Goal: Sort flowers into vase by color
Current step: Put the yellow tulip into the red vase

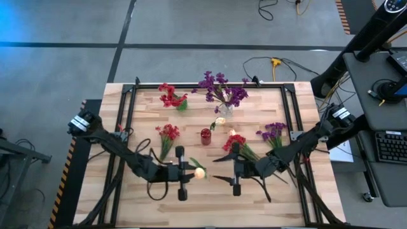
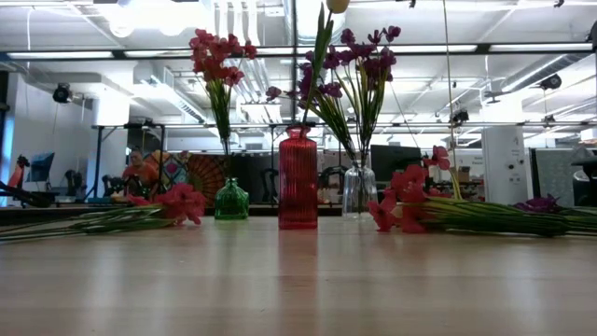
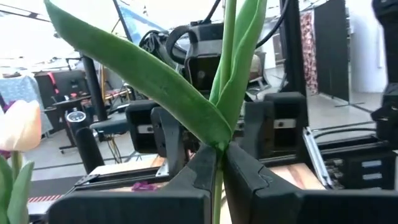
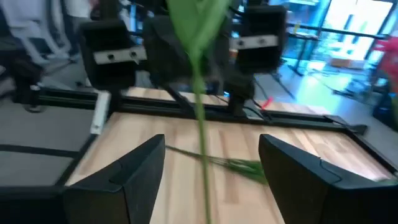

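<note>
My left gripper [image 1: 189,172] hangs over the table's near middle, shut on a cream flower [image 1: 200,172] with long green leaves [image 3: 186,93]. My right gripper [image 1: 224,168] faces it, open, its fingers [image 4: 134,171] standing on either side of the green stem [image 4: 200,130] without touching it. Farther back stand three vases. The green vase [image 2: 231,200] holds red flowers [image 1: 170,95], the clear vase [image 2: 359,191] purple ones [image 1: 222,88], and the red vase [image 1: 205,136] a cream flower [image 1: 220,121]. Neither gripper shows in the low view. My left gripper pinches the cream flower's stem [image 3: 216,182] between its two fingers, just below where the leaves branch off. The fingers point level toward the table's right side and lie across the stem. The flower stands about upright in the hold, clear of the table.
Loose flowers lie flat on the wood: a red sprig [image 1: 167,132] at the left, a red one [image 1: 234,141] and a purple one [image 1: 273,132] at the right, close behind my right arm. A black frame [image 1: 127,114] borders the table.
</note>
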You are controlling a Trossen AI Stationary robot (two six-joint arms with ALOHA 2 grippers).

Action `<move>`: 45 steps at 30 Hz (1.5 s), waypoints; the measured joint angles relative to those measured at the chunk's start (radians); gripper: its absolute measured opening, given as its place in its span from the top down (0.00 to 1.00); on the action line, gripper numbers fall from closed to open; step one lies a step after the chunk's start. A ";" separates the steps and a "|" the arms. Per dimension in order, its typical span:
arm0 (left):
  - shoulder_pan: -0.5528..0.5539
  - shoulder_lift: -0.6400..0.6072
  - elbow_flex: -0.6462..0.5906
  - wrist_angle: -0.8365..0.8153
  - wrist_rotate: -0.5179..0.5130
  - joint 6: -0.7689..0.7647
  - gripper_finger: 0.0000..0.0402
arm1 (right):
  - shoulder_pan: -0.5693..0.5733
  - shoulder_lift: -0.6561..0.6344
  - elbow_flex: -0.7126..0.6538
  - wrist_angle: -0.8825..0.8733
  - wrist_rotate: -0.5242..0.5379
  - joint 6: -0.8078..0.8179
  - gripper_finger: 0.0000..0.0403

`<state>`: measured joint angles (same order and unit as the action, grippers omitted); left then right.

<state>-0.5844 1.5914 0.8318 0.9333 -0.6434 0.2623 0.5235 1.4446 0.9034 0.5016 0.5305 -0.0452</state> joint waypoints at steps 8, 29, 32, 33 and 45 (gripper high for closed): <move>0.029 0.112 0.111 0.002 0.000 0.014 1.00 | -0.017 0.050 0.025 -0.007 -0.033 -0.008 0.42; 0.031 0.117 0.115 -0.022 -0.050 -0.009 0.94 | -0.018 0.037 0.026 -0.002 0.018 -0.024 0.93; 0.032 0.116 0.115 -0.022 -0.055 -0.017 0.90 | -0.018 0.037 0.026 -0.004 0.018 -0.027 0.96; 0.031 0.117 0.115 -0.025 -0.055 -0.018 0.89 | -0.018 0.037 0.026 -0.004 0.018 -0.026 0.96; 0.014 -0.067 0.120 -0.544 -0.054 -0.159 0.64 | -0.020 -0.049 0.026 -0.140 0.081 0.053 0.97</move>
<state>-0.5704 1.5241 0.9520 0.3897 -0.6973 0.1035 0.5035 1.3956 0.9298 0.3617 0.6110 0.0074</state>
